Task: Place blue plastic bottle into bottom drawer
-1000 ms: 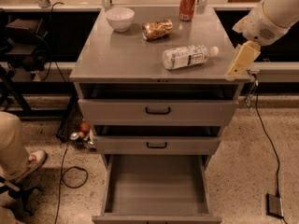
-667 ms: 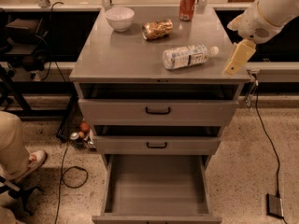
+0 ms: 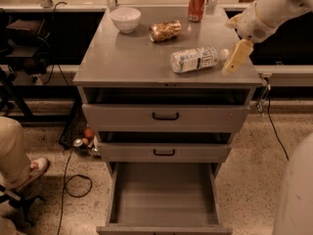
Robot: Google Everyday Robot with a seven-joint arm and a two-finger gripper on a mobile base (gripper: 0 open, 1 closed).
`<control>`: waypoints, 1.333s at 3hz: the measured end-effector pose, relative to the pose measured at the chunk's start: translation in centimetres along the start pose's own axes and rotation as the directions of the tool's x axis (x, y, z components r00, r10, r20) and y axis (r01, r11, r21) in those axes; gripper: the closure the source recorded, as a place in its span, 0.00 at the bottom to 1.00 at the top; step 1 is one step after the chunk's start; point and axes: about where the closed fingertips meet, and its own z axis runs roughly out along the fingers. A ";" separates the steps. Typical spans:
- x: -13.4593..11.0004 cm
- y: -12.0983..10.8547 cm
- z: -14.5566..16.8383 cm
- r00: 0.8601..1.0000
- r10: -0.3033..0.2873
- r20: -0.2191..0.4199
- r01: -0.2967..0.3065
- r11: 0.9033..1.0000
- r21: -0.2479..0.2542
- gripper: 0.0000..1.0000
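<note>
The claw point(image 3: 236, 59), open and empty, hangs just beside the blue plastic bottle point(image 3: 195, 59) on the cabinet top point(image 3: 127, 58)

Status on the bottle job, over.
Gripper over cabinet top, right edge. Blue plastic bottle lying beside it, cap toward gripper. Bottom drawer open. Nothing blocking.

Blue plastic bottle point(image 3: 198, 59) is lying on its side on the grey cabinet top point(image 3: 122, 58), on the right-hand part, near the front edge. Clear body w/ a white-and-pale-blue label wrapping the middle. Its white cap is pointing right & slightly toward the back. Bottom drawer point(image 3: 164, 192) is sitting pulled out toward the camera: lowest of 3, wide & deep, plain grey inside showing. Bottle & drawer are lying well apart, bottle up top, drawer down low. Gripper point(image 3: 233, 65) is hanging just beside the cap, on its right.
</note>
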 end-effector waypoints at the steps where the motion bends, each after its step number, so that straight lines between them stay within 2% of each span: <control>1: 0.3 -0.9 2.5 0.999 0.013 0.032 -0.012 1.000 -0.021 0.00; 3: -1.2 -1.9 5.8 0.995 -0.001 0.098 0.007 0.998 -0.057 0.00; 4: -1.8 -1.9 6.7 0.994 -0.008 0.107 0.016 0.997 -0.078 0.00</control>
